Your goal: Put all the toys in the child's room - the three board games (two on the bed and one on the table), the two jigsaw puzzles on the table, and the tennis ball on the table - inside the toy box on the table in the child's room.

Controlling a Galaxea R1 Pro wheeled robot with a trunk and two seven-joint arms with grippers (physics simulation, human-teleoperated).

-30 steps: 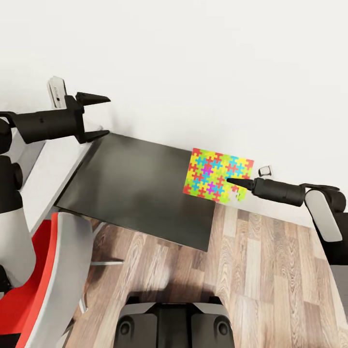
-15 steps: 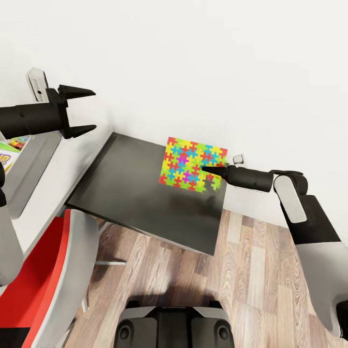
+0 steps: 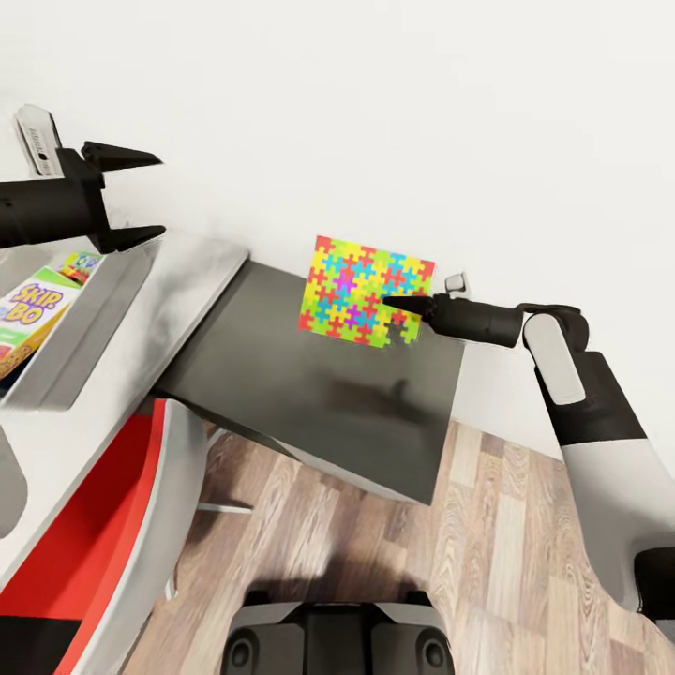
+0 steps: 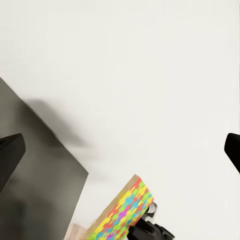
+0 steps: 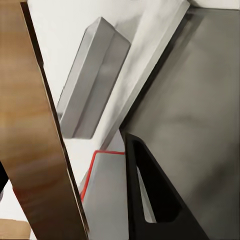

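Note:
A square jigsaw puzzle [image 3: 366, 291] in yellow, pink, blue and green hangs above the far edge of the dark cabinet, tilted up toward the wall. My right gripper [image 3: 398, 306] is shut on its right edge. The left wrist view catches the same puzzle [image 4: 126, 209] edge-on. In the right wrist view its brown underside [image 5: 35, 125] runs beside one black finger [image 5: 150, 195]. The light grey toy box [image 3: 94, 314] stands on the white table [image 3: 183, 281] at the left, with the Skip-Bo board game [image 3: 33, 314] inside. My left gripper [image 3: 141, 194] is open above the box's far corner, holding nothing.
A low dark grey-topped cabinet [image 3: 319, 394] adjoins the table's right end, against the white wall. A red and grey chair [image 3: 103, 506] stands at the table's front. A small camera sits on the right gripper. Wooden floor lies to the right.
The view has swung, bringing the toy box and Skip-Bo into sight. My right gripper has carried the puzzle left and higher over the cabinet, toward the table. The left gripper stays open.

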